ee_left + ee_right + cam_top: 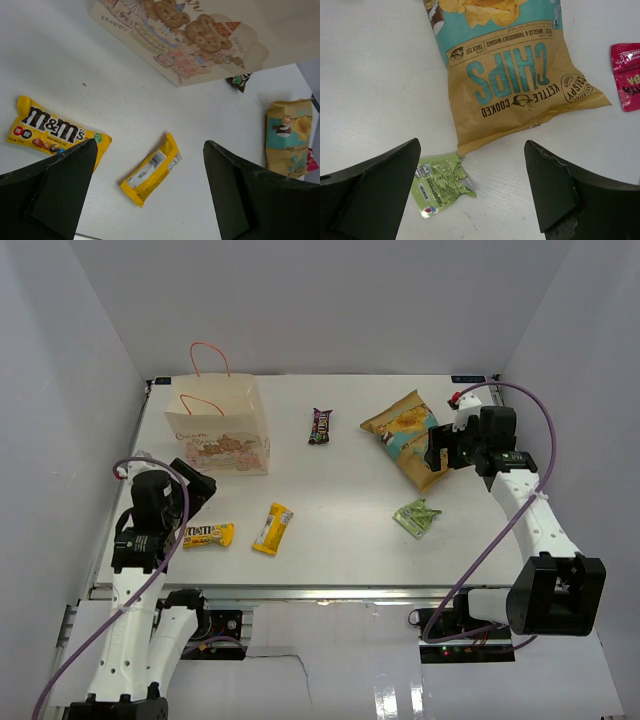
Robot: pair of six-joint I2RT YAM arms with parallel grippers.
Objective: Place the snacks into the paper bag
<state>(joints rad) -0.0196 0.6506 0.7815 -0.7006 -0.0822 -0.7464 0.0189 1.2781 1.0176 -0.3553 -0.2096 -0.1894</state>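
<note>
the paper bag (225, 440) is matt cream paper; the chip bag (515, 80) a matt, kraft-like film (creased); the m&m's pack (52, 130) glossy plastic wrap; the surface (340, 510) smooth white, faintly grained.

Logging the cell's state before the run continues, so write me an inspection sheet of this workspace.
Surface: white table, no spills seen.
Job's things: paper bag at the far left. The chip bag, purple candy bar, M&M's pack, yellow bar and green packet all lie on the table outside it.
Clutter: pinkish-red packet beside the chip bag.
Grippers: left gripper open and empty near the yellow bar; right gripper open and empty over the chip bag's edge.
Cables: left arm's cable and right arm's cable, both purple, loop clear of the snacks.
Surroundings: white walls on three sides.
</note>
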